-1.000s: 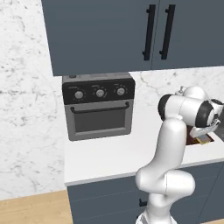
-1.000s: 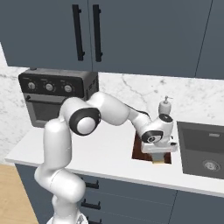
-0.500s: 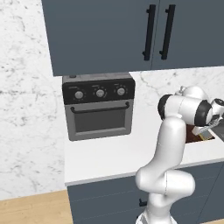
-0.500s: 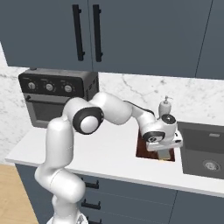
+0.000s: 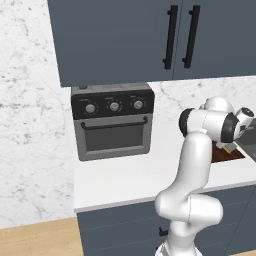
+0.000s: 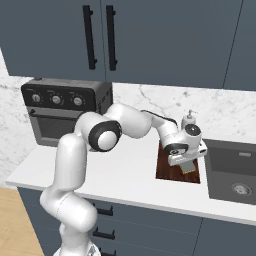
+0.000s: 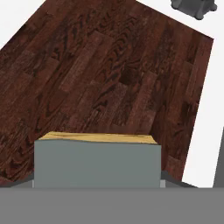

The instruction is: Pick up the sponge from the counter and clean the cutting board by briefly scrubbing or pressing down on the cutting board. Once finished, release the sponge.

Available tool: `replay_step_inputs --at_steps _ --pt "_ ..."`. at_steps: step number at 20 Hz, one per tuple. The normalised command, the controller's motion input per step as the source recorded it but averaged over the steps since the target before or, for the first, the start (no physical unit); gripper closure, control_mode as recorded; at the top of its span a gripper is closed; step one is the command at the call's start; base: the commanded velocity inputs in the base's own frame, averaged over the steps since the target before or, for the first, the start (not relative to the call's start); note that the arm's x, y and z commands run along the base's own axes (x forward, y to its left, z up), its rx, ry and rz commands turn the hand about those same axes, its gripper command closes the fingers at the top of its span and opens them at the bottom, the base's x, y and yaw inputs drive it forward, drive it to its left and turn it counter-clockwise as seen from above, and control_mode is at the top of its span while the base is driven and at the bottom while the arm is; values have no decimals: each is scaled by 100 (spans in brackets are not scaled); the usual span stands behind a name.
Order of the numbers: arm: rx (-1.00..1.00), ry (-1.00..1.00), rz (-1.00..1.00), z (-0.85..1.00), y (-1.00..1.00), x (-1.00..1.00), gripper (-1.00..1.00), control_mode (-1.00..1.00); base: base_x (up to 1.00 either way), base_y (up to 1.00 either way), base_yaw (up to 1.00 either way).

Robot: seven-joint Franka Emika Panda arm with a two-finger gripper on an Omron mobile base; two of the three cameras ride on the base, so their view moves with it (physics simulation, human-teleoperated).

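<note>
The pincer (image 6: 188, 168) holds the sponge (image 6: 188, 166) tight, grey side up and yellow below, right over the dark wooden cutting board (image 6: 175, 170). The board lies flat on the white bench (image 6: 115, 175), next to the sink (image 6: 235, 172).

Arm (image 6: 75, 165) was glossy white, built of rounded, tube-like links with swollen elbows. Joints were capped with dark grey to black discs; one large dark ring sat at the big joint (image 6: 106, 136), another at the wrist (image 5: 229, 127). Lowest link (image 5: 189, 210) was a fat white bulge over a narrower white column. Hand (image 6: 186, 148) was white and boxy, with a small dark circular mark on top. No cables or screws could be made out.
</note>
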Motion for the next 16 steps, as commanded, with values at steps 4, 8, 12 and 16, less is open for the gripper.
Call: replay_step_inputs --at_steps 4,8,12,16 --pt "2 0 11 1 -3 74 100 -100 0 0 0" --pt "6 0 10 0 -6 78 100 -100 0 0 0" --pt "8 0 9 0 -8 58 100 -100 0 0 0" --pt "11 0 12 0 -1 -12 100 -100 0 0 0"
